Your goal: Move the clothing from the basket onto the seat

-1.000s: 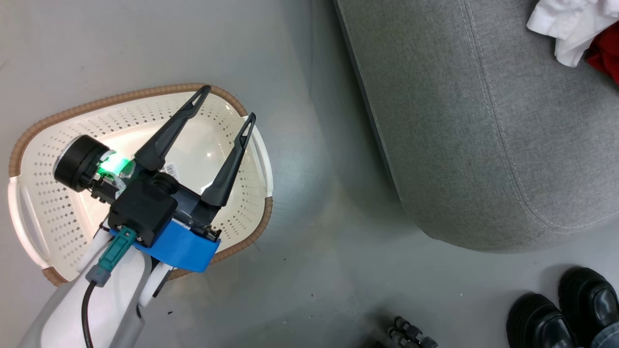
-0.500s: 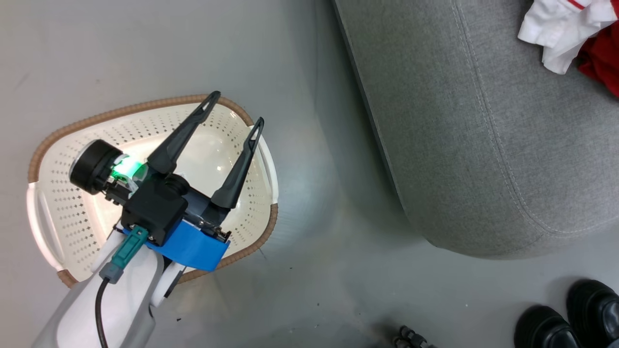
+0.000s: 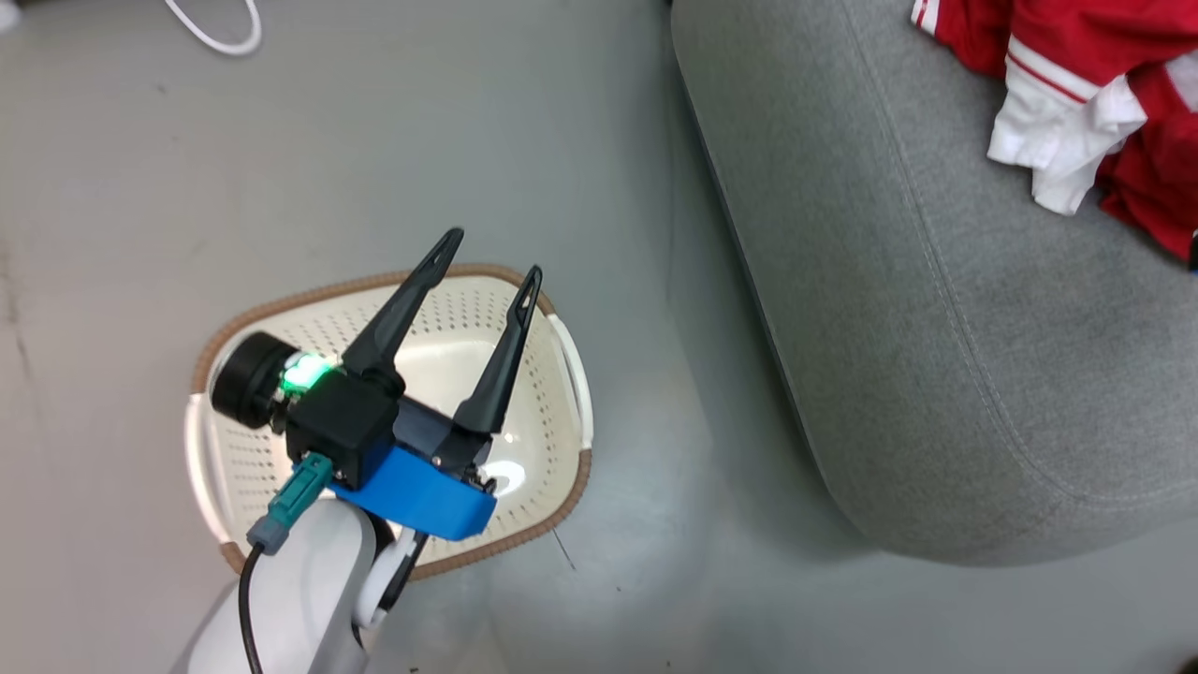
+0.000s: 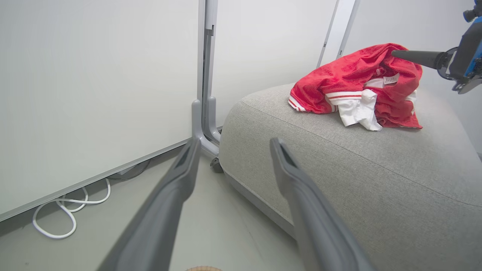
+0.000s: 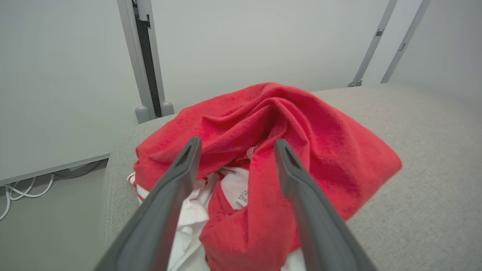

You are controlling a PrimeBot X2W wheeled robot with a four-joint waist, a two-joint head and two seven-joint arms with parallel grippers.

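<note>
clothing [image 3: 1104, 37] cut by head view's top and right edges, seat [image 3: 936, 328] running off right, basket [image 3: 239, 468] floor half hidden under left gripper [image 3: 494, 253] and forearm [image 3: 299, 580], neck tag [image 4: 391, 79] print too small to read, white cable [image 3: 220, 37] clipped at top

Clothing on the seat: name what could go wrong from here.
1. The open right gripper has its fingers right at the folds of the clothing; pulling back could snag the fabric and drag it along.
2. The pile lies near the rounded edge of the seat, so a tug might slide it to the floor.
3. The open left gripper hangs over the basket; a careless swing could knock it.
</note>
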